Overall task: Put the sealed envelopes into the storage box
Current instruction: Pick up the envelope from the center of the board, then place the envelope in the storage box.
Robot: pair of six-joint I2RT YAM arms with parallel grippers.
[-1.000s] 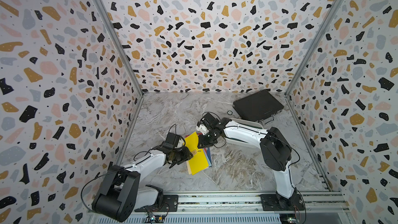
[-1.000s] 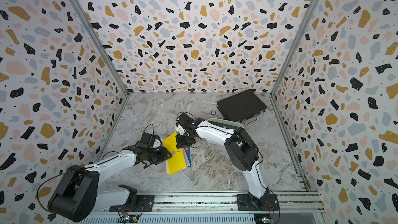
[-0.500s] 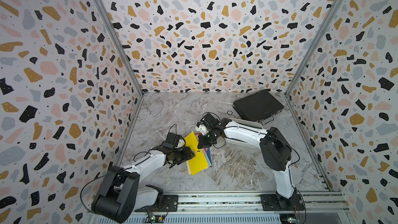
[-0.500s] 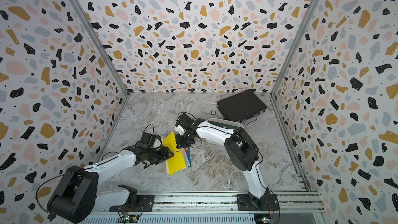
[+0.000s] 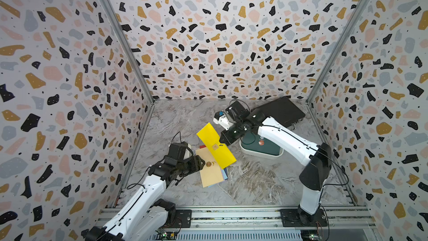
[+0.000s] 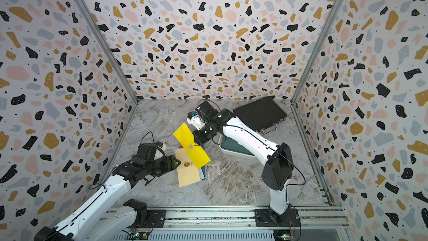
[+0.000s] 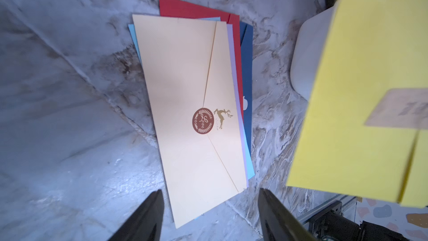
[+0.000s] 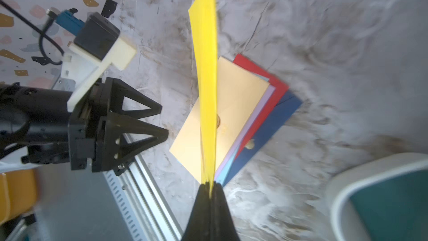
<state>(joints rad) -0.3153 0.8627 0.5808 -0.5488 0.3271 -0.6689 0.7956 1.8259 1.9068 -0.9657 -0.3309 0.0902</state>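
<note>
One yellow envelope (image 5: 208, 139) pinched between closed right fingers (image 8: 199, 212); left fingers (image 7: 146, 219) apart, empty; five stacked envelopes (image 7: 185, 89) on desk (image 5: 254, 181); one green envelope (image 5: 268, 148) in one storage box (image 5: 261, 155).

Both my top views hang high over the 6 o'clock edge, looking steeply down toward 12 o'clock across the whole table (image 5: 254, 181). My left wrist camera sits close above the envelope stack (image 7: 192, 112). My right wrist camera, edge-on to the yellow envelope (image 8: 207, 66), shares that stack.
</note>
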